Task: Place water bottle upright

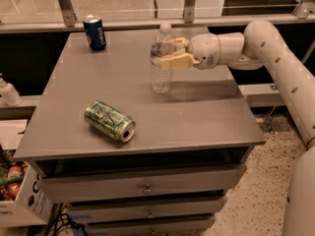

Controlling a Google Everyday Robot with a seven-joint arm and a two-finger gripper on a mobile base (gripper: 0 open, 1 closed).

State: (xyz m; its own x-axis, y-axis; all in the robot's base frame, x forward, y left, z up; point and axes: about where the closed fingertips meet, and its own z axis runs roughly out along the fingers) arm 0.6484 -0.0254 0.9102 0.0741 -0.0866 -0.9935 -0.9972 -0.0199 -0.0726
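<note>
Looking at the water bottle [161, 78], its long axis is straight up and down, with the white cap [166, 28] on top. The base seems to sit flat on the gray table [206, 122], toward the back and a bit right of centre, though I can't swear the bottom is fully down. The gripper [167, 54] comes at it sideways from the right, level with the upper half of the bottle. Its tan fingers [178, 63] are wrapped round both sides, but they're opening, so I'd call that a release of the bottle, not a closed grasp. The arm [275, 58] runs off to the right and then down the right edge, so the bottle sits directly left of the hand.

My guess is the job is nearly done and what's left is to finish letting go before backing out to the right along that same line. The hold is up high, so any sideways drag on release could tip it.

The green can [109, 120] lies on its side near the front left. The blue can [94, 32] stands at the back left corner. Both are well apart from the bottle and nowhere near the exit path.
</note>
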